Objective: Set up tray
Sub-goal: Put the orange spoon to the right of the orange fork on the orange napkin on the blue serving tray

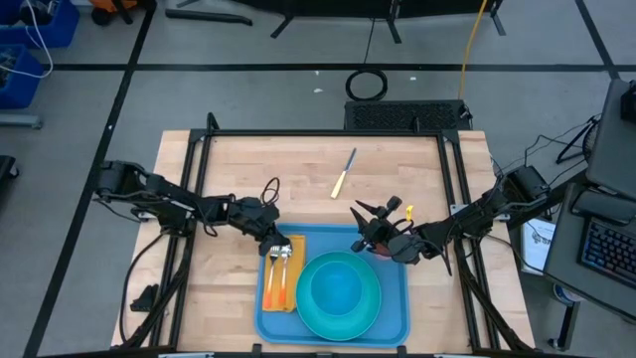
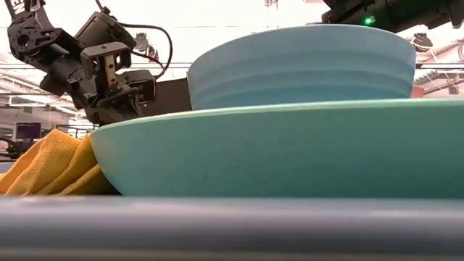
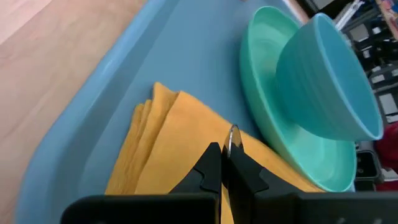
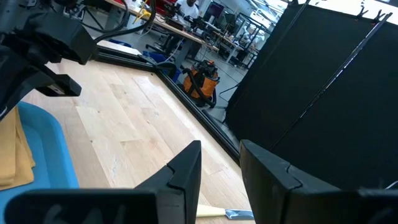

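so the tray (image 1: 393,320) sits at the front edge of the bench (image 1: 298,169), about mid-width. on it, a turquoise plate (image 1: 339,295) with a bowl (image 3: 326,81) on top, and an orange napkin (image 1: 279,289) along the tray's left side with cutlery (image 1: 279,267) on it. left end effector (image 1: 276,249) is clenched on a thin metal utensil (image 3: 232,138) over the napkin. right end effector (image 1: 370,227) hovers at the tray's back right corner, fingers apart, gripping nothing. a knife (image 1: 344,172) lies near the bench's back edge.

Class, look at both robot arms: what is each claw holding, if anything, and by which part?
The left claw is shut on a thin metal utensil over the napkin; which utensil cannot be told. The right claw is open, holding nothing.
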